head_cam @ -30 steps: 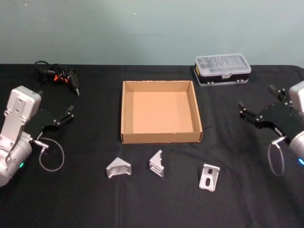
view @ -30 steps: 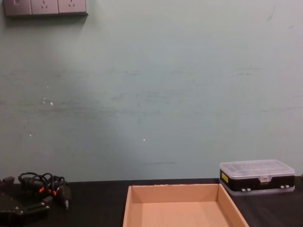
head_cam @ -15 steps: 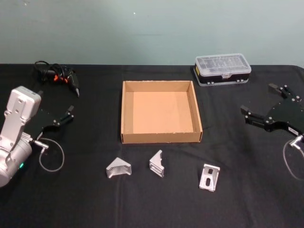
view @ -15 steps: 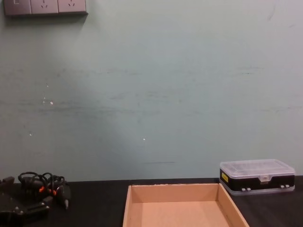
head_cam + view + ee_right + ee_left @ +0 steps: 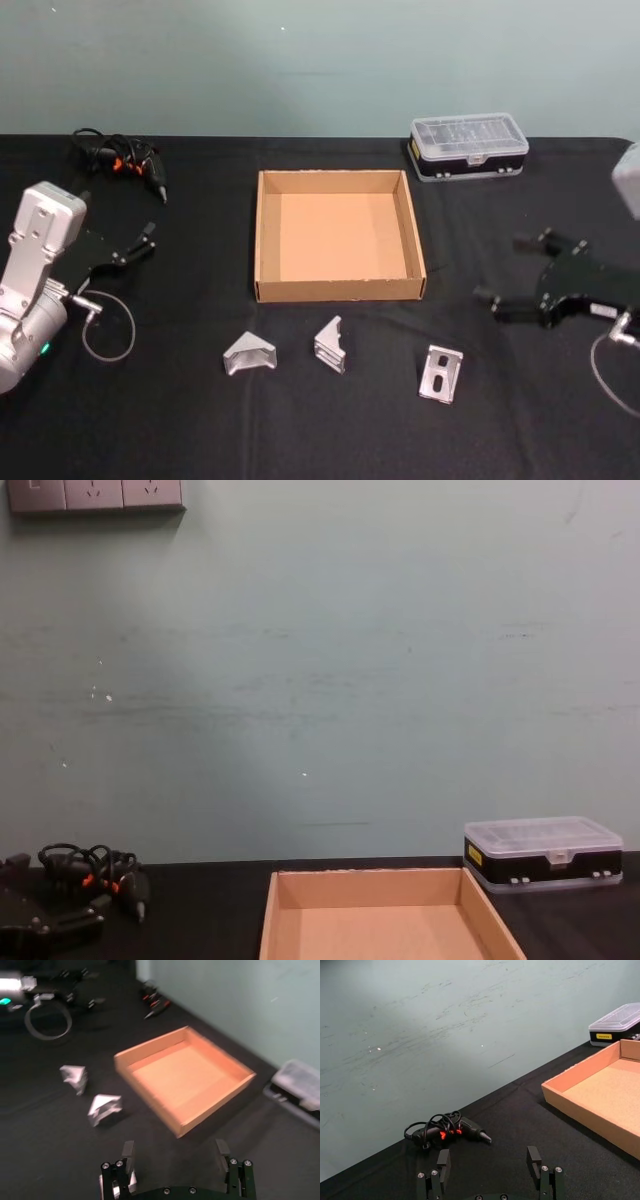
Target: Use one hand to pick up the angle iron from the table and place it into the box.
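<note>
Head view: the box (image 5: 340, 290) sits mid-desk (image 5: 200, 430), open and with nothing in it. Three angle irons lie in a row on the desk in front of it: the left iron (image 5: 249, 353), the middle iron (image 5: 331, 344) and the right iron (image 5: 440, 373), each apart from the others and from the box. The right hand (image 5: 505, 270) hangs to the right of the box, beyond the right iron and not touching it, jaws apart. The left hand (image 5: 140, 243) is parked at the far left, jaws apart. A case (image 5: 468, 145) stands behind the box to the right; cables (image 5: 118, 160) lie at the back left.

Left wrist view: the left hand (image 5: 489, 1162) has its jaws wide apart over bare desk (image 5: 520, 1125). The cables (image 5: 447, 1130) lie ahead by the wall, the box (image 5: 590, 1107) is off to one side, and the case (image 5: 615, 1025) is past it.

Right wrist view: the right hand (image 5: 175, 1152) holds nothing, jaws spread. One iron (image 5: 131, 1180) shows partly beside one finger (image 5: 128, 1152); whether they touch I cannot tell. The other two irons (image 5: 104, 1107) (image 5: 75, 1077) lie farther off, beside the box (image 5: 145, 1091).

Chest view: the box (image 5: 365, 888) is at the lower centre, the case (image 5: 543, 852) right, the cables (image 5: 95, 870) left.
</note>
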Controlling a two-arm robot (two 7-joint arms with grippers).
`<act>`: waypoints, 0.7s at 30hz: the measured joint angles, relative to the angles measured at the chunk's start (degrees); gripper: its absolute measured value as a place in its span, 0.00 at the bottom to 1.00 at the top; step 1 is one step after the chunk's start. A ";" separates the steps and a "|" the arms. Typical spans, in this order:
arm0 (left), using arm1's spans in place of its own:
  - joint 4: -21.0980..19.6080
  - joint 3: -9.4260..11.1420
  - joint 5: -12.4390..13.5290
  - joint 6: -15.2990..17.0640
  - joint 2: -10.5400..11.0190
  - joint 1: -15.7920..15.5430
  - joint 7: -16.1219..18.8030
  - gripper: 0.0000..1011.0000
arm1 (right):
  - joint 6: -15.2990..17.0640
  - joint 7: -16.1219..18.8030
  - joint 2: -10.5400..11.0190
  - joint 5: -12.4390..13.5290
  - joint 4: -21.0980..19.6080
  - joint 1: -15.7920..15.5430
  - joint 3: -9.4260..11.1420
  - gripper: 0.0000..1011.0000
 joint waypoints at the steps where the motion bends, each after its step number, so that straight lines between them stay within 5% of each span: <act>1: 0.00 0.00 0.00 0.00 0.00 0.00 0.00 0.99 | 0.98 1.26 0.18 0.10 0.27 0.67 -0.91 0.99; 21: 0.00 0.00 0.00 0.00 0.00 0.00 0.00 0.99 | 6.96 6.44 0.70 0.38 4.20 7.02 -9.61 0.99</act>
